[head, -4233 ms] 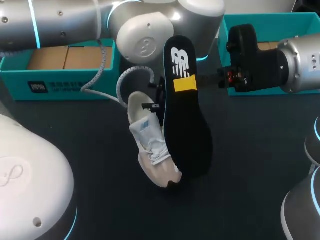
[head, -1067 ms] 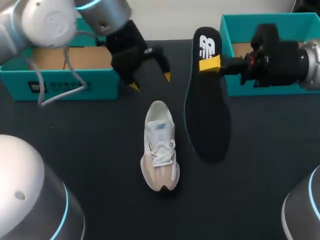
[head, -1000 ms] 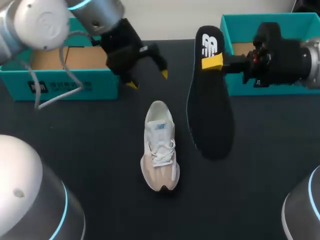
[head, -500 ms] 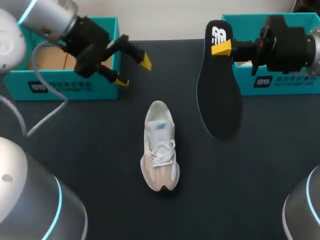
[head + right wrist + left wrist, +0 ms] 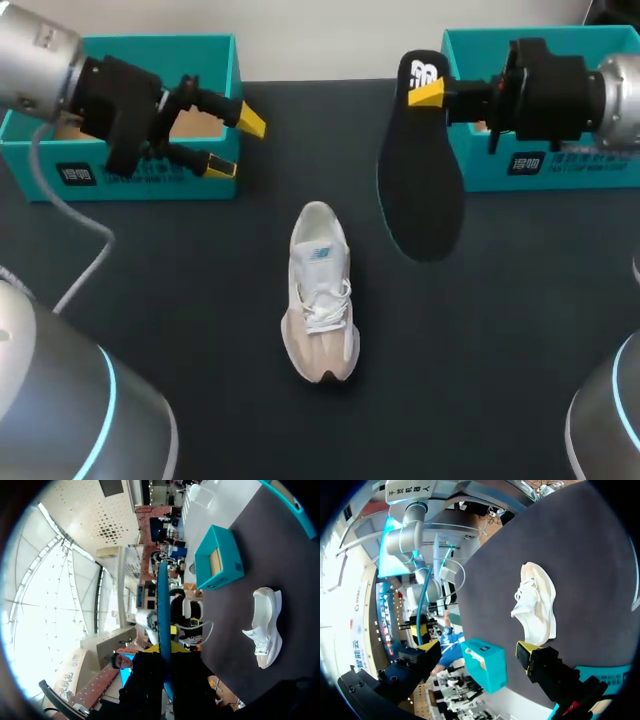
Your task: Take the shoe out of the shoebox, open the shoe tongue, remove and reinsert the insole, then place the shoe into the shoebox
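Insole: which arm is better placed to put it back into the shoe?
Right. The right end effector grips the insole, which hangs beside the shoe. The left end effector is open and empty, over by the left shoebox.

Shoe [image 5: 320,300]: soft cloth upper, it looked, cream and white, matt all over, with woven laces and a smoother panel at its six o'clock end.
Insole [image 5: 422,180]: black, foam-like, dull, with a smooth white print at twelve o'clock.
Table [image 5: 180,320]: dark and matt, no shine.
Left shoebox [image 5: 150,185], ten o'clock: teal card, matt, raw brown board inside.
Right shoebox [image 5: 580,165], two o'clock: same teal card.
Left gripper [image 5: 237,143]: matt black body, smooth yellow tips.
Left arm [image 5: 35,60]: silvery shell with a satin sheen.
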Controlling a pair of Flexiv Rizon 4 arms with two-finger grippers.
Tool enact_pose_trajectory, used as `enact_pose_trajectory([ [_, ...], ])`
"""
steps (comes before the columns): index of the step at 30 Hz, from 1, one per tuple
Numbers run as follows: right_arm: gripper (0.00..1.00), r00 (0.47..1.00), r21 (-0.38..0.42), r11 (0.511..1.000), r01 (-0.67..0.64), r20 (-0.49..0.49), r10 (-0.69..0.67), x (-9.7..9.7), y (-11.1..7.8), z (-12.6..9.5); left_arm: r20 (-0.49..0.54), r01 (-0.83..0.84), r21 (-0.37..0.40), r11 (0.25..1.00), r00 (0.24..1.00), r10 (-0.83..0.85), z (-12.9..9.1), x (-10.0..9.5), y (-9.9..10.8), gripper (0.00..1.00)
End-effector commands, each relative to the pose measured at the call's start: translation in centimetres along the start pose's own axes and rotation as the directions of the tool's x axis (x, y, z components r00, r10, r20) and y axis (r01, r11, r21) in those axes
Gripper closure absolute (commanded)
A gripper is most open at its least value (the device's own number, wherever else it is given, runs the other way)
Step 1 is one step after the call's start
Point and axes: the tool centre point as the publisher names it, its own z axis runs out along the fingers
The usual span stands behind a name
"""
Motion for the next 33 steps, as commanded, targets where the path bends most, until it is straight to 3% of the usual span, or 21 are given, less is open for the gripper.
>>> enact_pose_trajectory([
  [1, 1.00, 1.000, 0.002, 1.000, -0.001, 0.002, 0.001, 0.0, 0.2, 0.3, 0.021, -0.002, -0.016, 1.000, 1.000, 0.002, 0.2, 0.2, -0.3, 0.00],
  [9, 1.00, 1.000, 0.002, 1.000, -0.001, 0.002, 0.001, 0.0, 0.2, 0.3, 0.021, -0.002, -0.016, 1.000, 1.000, 0.002, 0.2, 0.2, -0.3, 0.00],
  [13, 1.00, 1.000, 0.005, 1.000, -0.009, 0.006, 0.009, -0.1, 0.4, 0.5, 0.146, 0.010, -0.047, 0.999, 0.989, -0.003, 1.0, 2.0, -0.5, 0.00],
  [23, 1.00, 0.997, -0.043, 0.996, -0.075, -0.007, 0.074, -2.8, 3.3, 3.5, 0.240, 0.070, -0.091, 0.993, 0.970, -0.046, 1.0, 2.0, -0.9, 0.00],
  [33, 1.00, 0.987, 0.006, 0.989, -0.147, -0.059, 0.147, -4.9, 5.5, 7.0, 0.328, 0.070, -0.108, 0.992, 0.944, -0.031, 2.7, 0.5, -1.4, 0.00],
])
